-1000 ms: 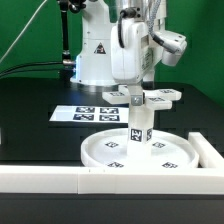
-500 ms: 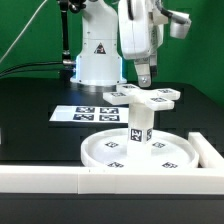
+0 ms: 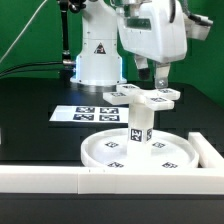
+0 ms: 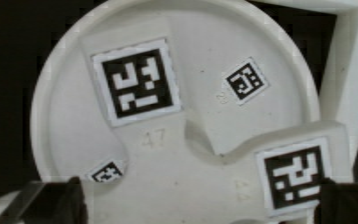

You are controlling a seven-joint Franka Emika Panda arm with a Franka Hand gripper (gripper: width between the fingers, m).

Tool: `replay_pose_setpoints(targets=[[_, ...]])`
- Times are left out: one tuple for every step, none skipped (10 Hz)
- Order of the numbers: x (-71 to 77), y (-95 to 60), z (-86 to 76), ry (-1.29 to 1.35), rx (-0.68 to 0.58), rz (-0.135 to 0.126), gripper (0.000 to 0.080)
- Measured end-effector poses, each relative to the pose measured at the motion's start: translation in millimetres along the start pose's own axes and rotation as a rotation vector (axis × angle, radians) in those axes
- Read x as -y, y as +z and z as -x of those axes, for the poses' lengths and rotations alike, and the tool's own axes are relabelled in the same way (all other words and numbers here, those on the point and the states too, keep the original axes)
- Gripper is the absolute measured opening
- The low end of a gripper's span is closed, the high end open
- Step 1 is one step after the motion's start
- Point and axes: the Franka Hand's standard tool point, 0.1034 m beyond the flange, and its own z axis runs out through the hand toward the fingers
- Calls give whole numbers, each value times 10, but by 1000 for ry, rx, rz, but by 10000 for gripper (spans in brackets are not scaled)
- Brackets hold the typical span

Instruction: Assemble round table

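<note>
The round disc lies flat on the black table against the white wall. The short post stands upright in its middle. The cross-shaped piece sits on top of the post. My gripper hangs just above and behind the cross, touching nothing, open and empty. In the wrist view the disc with its tags fills the picture, two arms of the cross show large over it, and my dark fingertips stand far apart with nothing between them.
The marker board lies behind the disc at the exterior view's left. The long white wall runs along the front and turns up the exterior view's right. The arm's white base stands behind.
My gripper has let go of the cross piece, risen off it and shifted toward the exterior view's right, with the hand turning. The cross, post and disc have not moved.
</note>
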Motion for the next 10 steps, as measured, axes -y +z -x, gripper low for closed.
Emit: replay_pose_setpoints(targets=[[27,-7,-28,-91,-2,-3,649],[22,2,-22,-135,-2,-2,649],[19,6,-24,-209,-3,0,649],[19,6,-26,-261,-3,0,649],[18,7,-27,-351,-3,0,649],[8,0,-21,-452,2,14,649],[16,-21,-13,-553,12,38,649],[43,-29,-11,-670,15,49,649],[50,-29,-14,-773,12,55,649],[65,-40,-16,-857,13,53,649]])
